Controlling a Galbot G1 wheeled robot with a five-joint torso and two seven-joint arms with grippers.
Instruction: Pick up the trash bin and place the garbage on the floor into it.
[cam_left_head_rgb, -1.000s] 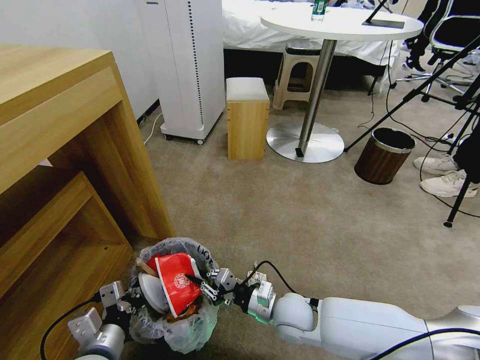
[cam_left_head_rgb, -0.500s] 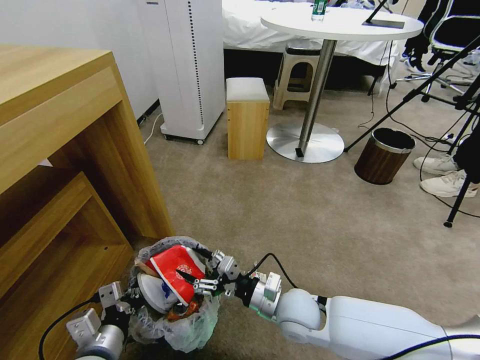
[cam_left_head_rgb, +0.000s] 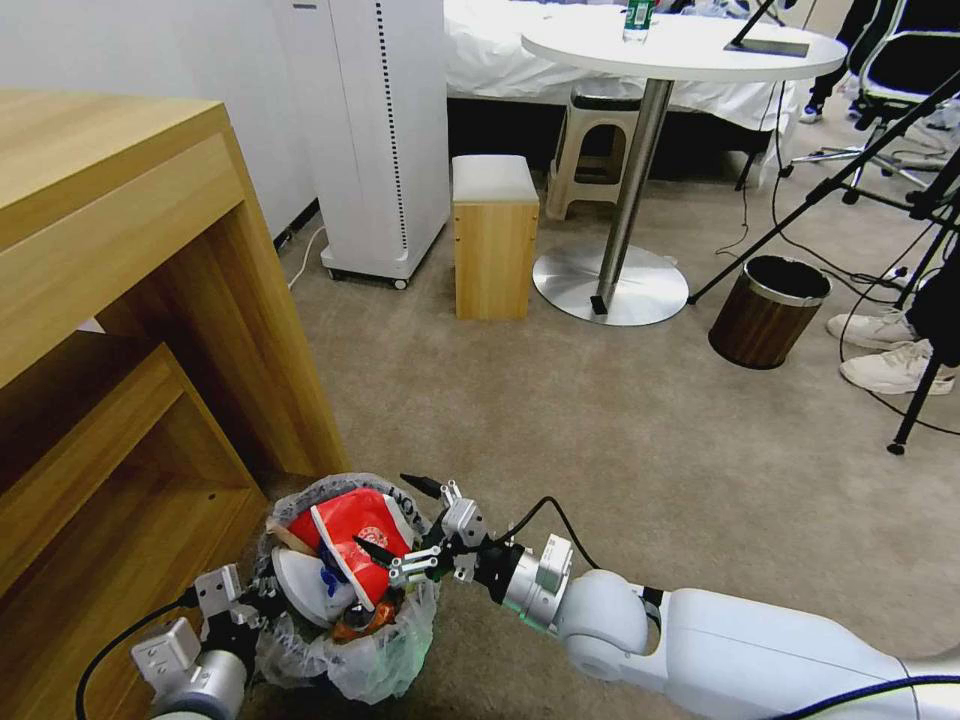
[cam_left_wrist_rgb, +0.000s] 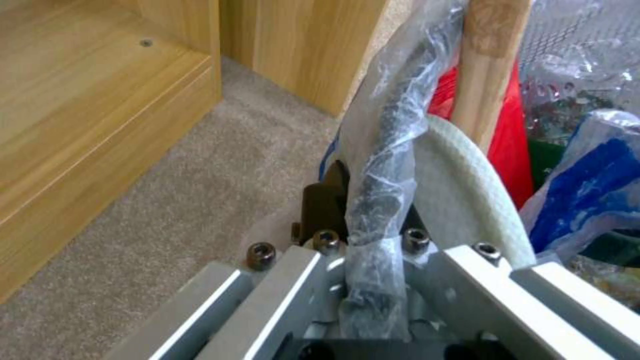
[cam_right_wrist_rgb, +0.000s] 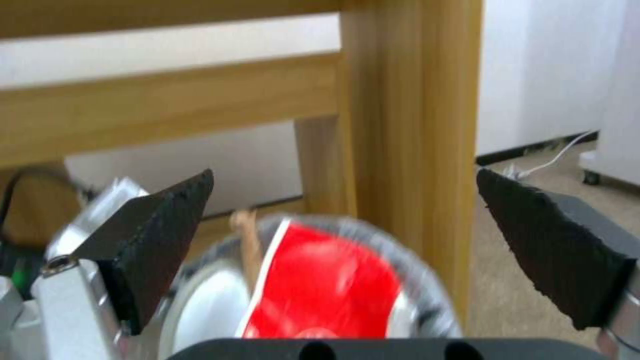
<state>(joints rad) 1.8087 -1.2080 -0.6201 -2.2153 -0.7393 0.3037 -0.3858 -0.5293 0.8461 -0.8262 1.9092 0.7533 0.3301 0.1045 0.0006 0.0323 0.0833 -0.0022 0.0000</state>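
The trash bin (cam_left_head_rgb: 350, 655), lined with a crinkly whitish bag, stands on the beige floor (cam_left_head_rgb: 600, 430) beside the wooden desk. It is heaped with garbage: a red carton (cam_left_head_rgb: 352, 545) on top, a white slipper (cam_left_head_rgb: 300, 588), a wooden stick (cam_left_wrist_rgb: 490, 75) and a blue-white wrapper (cam_left_wrist_rgb: 587, 190). My left gripper (cam_left_head_rgb: 240, 605) is shut on the bin's bag-covered rim (cam_left_wrist_rgb: 383, 165) at its near left side. My right gripper (cam_left_head_rgb: 395, 518) hovers open just right of the carton, its black fingertips (cam_right_wrist_rgb: 167, 235) spread wide with nothing between them. The red carton (cam_right_wrist_rgb: 320, 285) lies below it.
A wooden desk (cam_left_head_rgb: 120, 300) with a low shelf crowds the left. Farther off stand a white appliance (cam_left_head_rgb: 375, 130), a wooden stool (cam_left_head_rgb: 494, 235), a round table's steel base (cam_left_head_rgb: 610, 285) and a dark brown bin (cam_left_head_rgb: 768, 310). Tripod legs, cables and a person's shoes (cam_left_head_rgb: 890, 350) sit right.
My right gripper has opened and let go of the red carton, which now rests in the bin. One finger has swung up and away from it.
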